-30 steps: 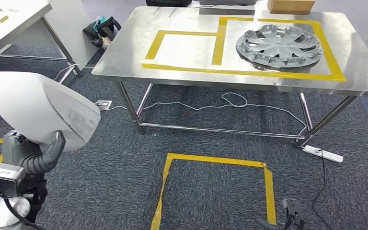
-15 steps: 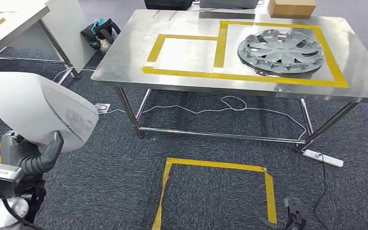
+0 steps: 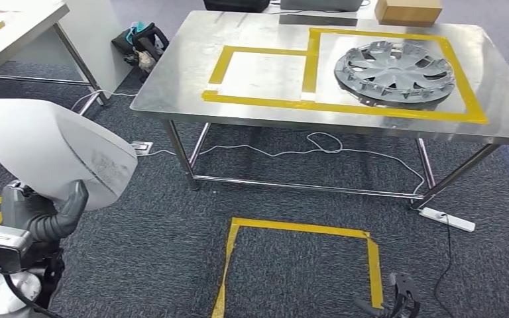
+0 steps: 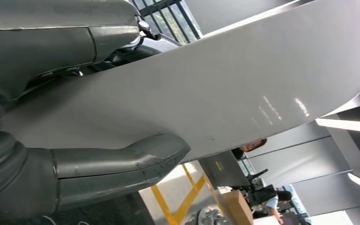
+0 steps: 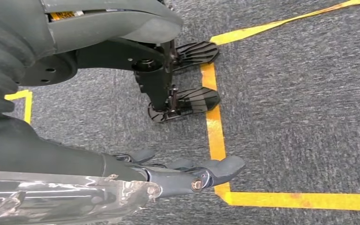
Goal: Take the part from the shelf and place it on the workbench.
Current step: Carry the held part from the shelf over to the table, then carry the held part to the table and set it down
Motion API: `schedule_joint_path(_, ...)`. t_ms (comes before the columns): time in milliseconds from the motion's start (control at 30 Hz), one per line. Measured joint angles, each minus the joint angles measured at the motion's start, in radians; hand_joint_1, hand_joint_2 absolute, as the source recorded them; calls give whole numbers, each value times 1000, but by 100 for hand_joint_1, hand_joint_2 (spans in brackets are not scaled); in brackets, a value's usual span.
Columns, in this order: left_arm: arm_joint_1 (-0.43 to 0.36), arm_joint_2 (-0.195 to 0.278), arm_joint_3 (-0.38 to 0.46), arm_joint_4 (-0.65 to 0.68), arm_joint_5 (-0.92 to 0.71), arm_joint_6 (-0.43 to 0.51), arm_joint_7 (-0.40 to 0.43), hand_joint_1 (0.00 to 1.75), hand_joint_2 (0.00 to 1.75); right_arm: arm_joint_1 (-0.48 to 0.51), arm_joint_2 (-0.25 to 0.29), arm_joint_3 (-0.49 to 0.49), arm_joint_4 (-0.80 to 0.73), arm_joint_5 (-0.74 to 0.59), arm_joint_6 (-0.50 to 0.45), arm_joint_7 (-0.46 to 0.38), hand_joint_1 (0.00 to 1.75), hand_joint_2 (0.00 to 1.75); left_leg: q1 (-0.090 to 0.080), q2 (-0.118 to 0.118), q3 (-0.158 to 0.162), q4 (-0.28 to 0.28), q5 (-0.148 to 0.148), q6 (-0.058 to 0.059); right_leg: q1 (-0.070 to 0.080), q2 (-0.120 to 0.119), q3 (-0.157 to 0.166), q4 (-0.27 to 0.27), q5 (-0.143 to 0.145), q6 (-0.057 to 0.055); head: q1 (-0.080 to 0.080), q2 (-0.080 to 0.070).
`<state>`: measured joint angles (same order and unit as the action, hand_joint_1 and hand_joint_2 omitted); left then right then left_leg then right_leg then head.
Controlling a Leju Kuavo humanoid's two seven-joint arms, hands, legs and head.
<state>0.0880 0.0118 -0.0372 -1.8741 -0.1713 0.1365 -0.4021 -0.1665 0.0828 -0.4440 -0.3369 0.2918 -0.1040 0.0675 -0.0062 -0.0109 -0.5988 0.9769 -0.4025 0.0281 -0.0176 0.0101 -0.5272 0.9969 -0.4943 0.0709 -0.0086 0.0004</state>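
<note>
Head view — left robot hand [image 3: 53, 215] holds white part [image 3: 46, 149]; workbench [image 3: 185, 86] ahead.

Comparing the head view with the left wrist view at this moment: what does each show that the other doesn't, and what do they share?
Head view alone: the yellow floor square, the power strip, the white cable under the workbench, and the smaller taped frame, which has nothing in it.

Left wrist view alone: a seated person in the background, ceiling light strips, and the left hand's thumb pressed against the part's underside.

Both: the left hand holding the white curved part, plus the steel workbench, the wheel cover and the cardboard box.
</note>
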Motion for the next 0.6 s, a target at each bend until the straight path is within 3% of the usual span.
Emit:
schedule_joint_path(67,-1,-2,0,-1,0,1,0,175,175,-1,0,0,-1,0,0,0,0,175,5,4,12,-11,1,6,1,-2,-48,94,-43,1,4,0)
schedule_joint_path(133,-1,-4,1,-1,0,1,0,175,175,1,0,0,-1,-1,0,0,0,175,6,7,14,-11,-2,8,0,-2,-129,233,-93,3,7,0)
schedule_joint_path(167,0,-5,1,-1,0,1,0,175,175,4,0,0,-1,-1,0,0,0,175,7,8,16,-11,-4,7,-1,-2,-158,275,-97,5,7,0)
schedule_joint_path(200,0,-5,1,-1,0,1,0,175,175,6,0,0,-1,-1,0,0,0,175,8,8,19,-10,-6,4,-2,-3,-167,275,-80,7,8,0)
schedule_joint_path(233,1,-5,1,-1,0,1,0,175,175,8,0,0,-1,-1,0,0,0,175,10,8,23,-9,-9,-1,-5,-5,-155,235,-44,10,7,0)
schedule_joint_path(300,1,-6,1,-1,0,1,0,175,175,7,1,0,-1,-1,0,0,0,175,14,9,30,-1,-20,-16,-10,-14,-98,101,30,17,9,0)
schedule_joint_path(333,0,-6,1,-1,0,1,1,175,175,5,2,0,-1,-1,0,0,0,175,13,9,31,4,-24,-24,-11,-16,-74,52,48,14,11,0)
schedule_joint_path(367,0,-6,1,-1,0,1,1,175,175,4,3,0,-1,-1,1,0,0,175,11,9,30,8,-27,-31,-11,-17,-61,26,54,9,11,0)
schedule_joint_path(500,0,-6,0,-1,0,1,1,175,175,5,3,0,-1,-1,0,1,0,175,14,11,24,23,-40,-49,-7,-5,-62,27,49,-26,7,0)
schedule_joint_path(533,-1,-7,0,-1,0,1,1,175,175,4,3,0,-1,-1,0,0,0,175,16,11,11,52,-58,-53,-8,-2,-62,27,49,-33,6,0)
schedule_joint_path(600,-1,-6,0,-1,0,2,1,175,175,3,3,0,-1,-1,0,0,0,175,16,11,-48,169,-115,-58,-7,2,-61,27,48,-41,3,0)
